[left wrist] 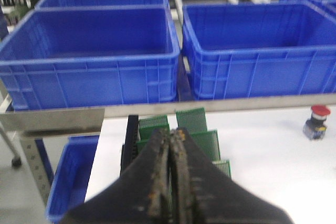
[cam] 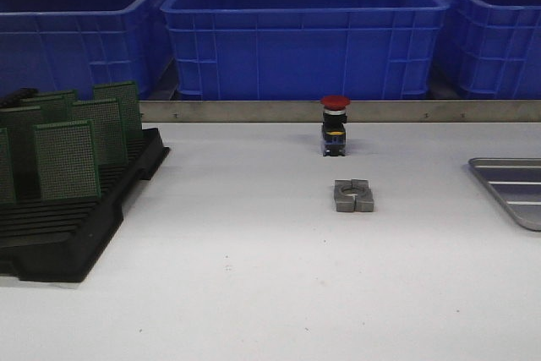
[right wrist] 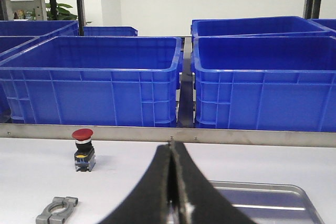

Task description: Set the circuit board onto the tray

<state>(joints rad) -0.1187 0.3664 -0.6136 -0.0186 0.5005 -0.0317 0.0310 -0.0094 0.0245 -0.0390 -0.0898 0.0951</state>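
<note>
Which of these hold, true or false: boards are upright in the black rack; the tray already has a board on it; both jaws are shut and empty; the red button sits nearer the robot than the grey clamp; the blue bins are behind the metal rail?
1. The green boards stand upright in the black rack. True.
2. The tray has a board on it. False: the part of it in view is bare.
3. The left gripper and right gripper have jaws shut, holding nothing. True.
4. The red button is nearer the robot than the grey clamp. False: the button is farther back, near the rail.
5. The blue bins sit behind the metal rail. True.
</note>
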